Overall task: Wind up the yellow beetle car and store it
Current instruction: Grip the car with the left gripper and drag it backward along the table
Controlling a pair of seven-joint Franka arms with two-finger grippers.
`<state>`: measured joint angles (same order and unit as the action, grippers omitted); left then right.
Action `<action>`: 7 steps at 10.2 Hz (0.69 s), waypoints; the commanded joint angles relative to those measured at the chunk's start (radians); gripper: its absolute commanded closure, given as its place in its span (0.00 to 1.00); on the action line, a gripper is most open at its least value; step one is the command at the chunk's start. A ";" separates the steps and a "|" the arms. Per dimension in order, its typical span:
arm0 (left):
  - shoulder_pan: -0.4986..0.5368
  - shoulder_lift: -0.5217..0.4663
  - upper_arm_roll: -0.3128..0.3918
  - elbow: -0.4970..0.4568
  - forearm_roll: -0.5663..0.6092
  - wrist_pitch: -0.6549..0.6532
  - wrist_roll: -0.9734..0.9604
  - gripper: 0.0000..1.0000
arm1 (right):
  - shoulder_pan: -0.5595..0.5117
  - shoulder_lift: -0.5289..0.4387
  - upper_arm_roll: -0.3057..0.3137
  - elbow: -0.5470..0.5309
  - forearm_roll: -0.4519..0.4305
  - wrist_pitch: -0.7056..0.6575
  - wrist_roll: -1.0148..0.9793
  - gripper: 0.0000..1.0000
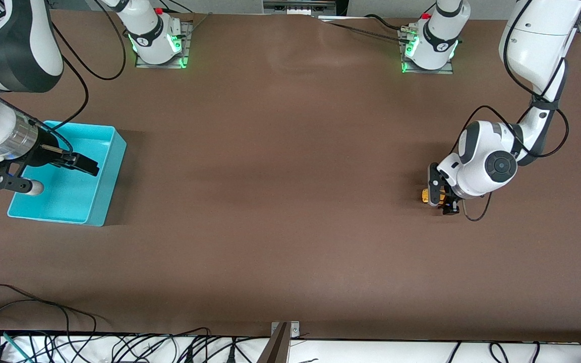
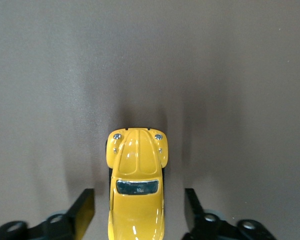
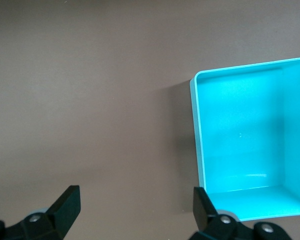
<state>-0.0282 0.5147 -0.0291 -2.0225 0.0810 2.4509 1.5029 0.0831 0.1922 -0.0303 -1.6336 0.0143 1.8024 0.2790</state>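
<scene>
The yellow beetle car (image 1: 425, 195) stands on the brown table at the left arm's end. In the left wrist view the yellow beetle car (image 2: 136, 185) lies between the two black fingers, with a gap on each side. My left gripper (image 1: 441, 197) is low at the table, open around the car (image 2: 139, 200) and not touching it. My right gripper (image 1: 82, 164) is open and empty, up in the air at the teal bin (image 1: 113, 166). In the right wrist view the right gripper (image 3: 135, 205) is over bare table beside the bin's rim (image 3: 196, 130).
The teal bin is empty and stands at the right arm's end of the table. Both arm bases (image 1: 157, 40) stand along the table's edge farthest from the front camera. Cables (image 1: 119, 348) lie along the edge nearest to the front camera.
</scene>
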 commanded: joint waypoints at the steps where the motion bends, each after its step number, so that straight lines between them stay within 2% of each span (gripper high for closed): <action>1: 0.010 -0.018 -0.005 -0.018 0.033 0.002 0.025 0.92 | 0.004 0.001 -0.002 0.009 -0.013 -0.011 0.012 0.00; 2: 0.010 -0.018 -0.003 -0.018 0.033 0.000 0.025 0.96 | 0.003 0.001 -0.002 0.011 -0.013 -0.011 0.012 0.00; 7: 0.020 -0.005 -0.003 -0.013 0.033 -0.012 0.030 0.94 | 0.001 0.003 -0.005 0.009 -0.016 -0.009 0.012 0.00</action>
<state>-0.0267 0.5140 -0.0289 -2.0224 0.0810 2.4493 1.5183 0.0826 0.1924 -0.0315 -1.6336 0.0138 1.8022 0.2790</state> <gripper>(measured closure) 0.551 0.000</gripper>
